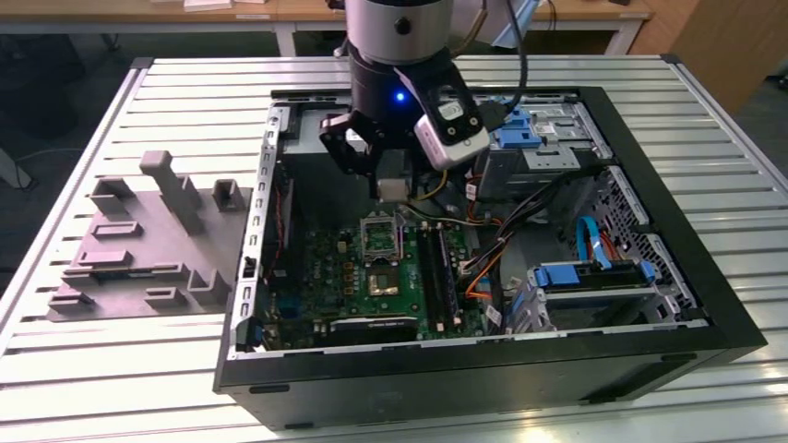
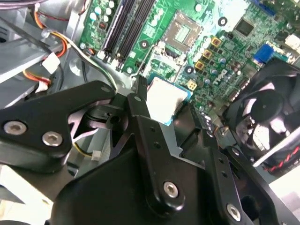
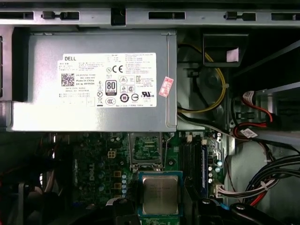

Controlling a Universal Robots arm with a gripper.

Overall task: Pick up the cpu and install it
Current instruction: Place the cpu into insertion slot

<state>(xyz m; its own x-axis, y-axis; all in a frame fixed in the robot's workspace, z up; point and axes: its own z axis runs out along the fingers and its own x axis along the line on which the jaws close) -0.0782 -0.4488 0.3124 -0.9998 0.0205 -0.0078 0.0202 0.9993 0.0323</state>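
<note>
In the second wrist view the black links of the gripper (image 2: 166, 107) cover the near edge of the cpu (image 2: 165, 98) between the jaws, and the fan (image 2: 265, 117) runs off the picture's edge. In the exterior view the arm (image 1: 397, 37) is cut off at the top and hides part of the computer case (image 1: 493, 378) behind it. The desk (image 1: 124, 369) runs off the lower edge.

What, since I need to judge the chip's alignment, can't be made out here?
Chip underside: turned away in both wrist views.
Socket pins: too small in the exterior view.
Part of the chip's edge: behind the gripper in the second wrist view.
</note>
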